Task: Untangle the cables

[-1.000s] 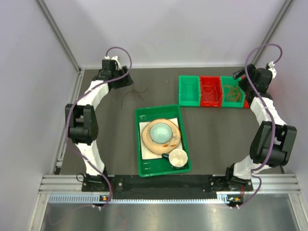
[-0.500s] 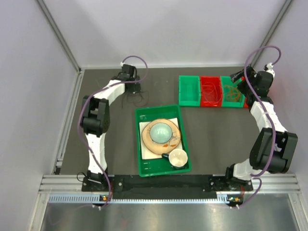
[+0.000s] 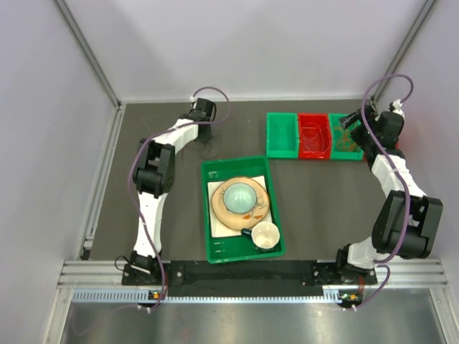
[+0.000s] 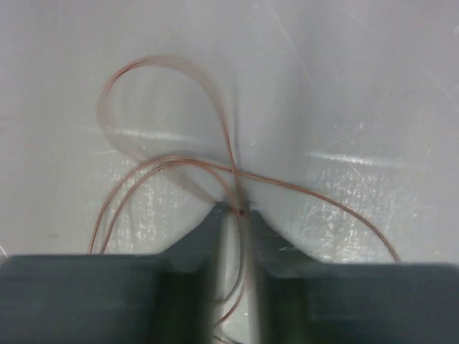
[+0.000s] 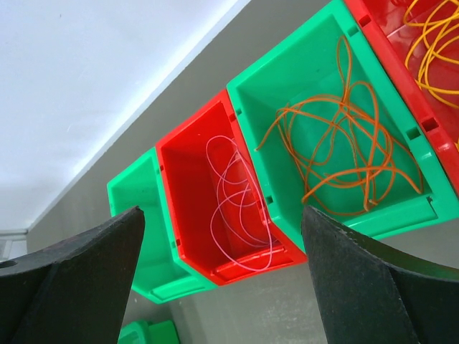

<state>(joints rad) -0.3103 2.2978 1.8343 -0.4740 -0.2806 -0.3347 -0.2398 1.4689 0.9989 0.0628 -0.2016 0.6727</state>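
Note:
Thin reddish-brown cables [image 4: 166, 161] loop over the grey table; from above they show as dark strands [image 3: 209, 148] behind the green tray. My left gripper [image 4: 237, 211] [image 3: 206, 135] sits over them, shut on a strand that runs between its fingertips. My right gripper [image 5: 222, 215] [image 3: 353, 123] hangs open above the row of bins with nothing in it. A red bin [image 5: 188, 188] holds a pink cable [image 5: 237, 201], a green bin [image 5: 287, 93] holds orange cables [image 5: 344, 150], and yellow cables [image 5: 430, 36] lie in another red bin at the edge.
An empty green bin [image 3: 282, 135] stands left of the red bin [image 3: 313, 136]. A green tray [image 3: 208, 215] at mid-table carries a plate, a teal bowl [image 3: 239, 195] and a cup [image 3: 264, 234]. Walls close in the back and both sides.
My left arm has come down to the strands behind the tray and shut on one. The right gripper has shifted slightly and stayed open.

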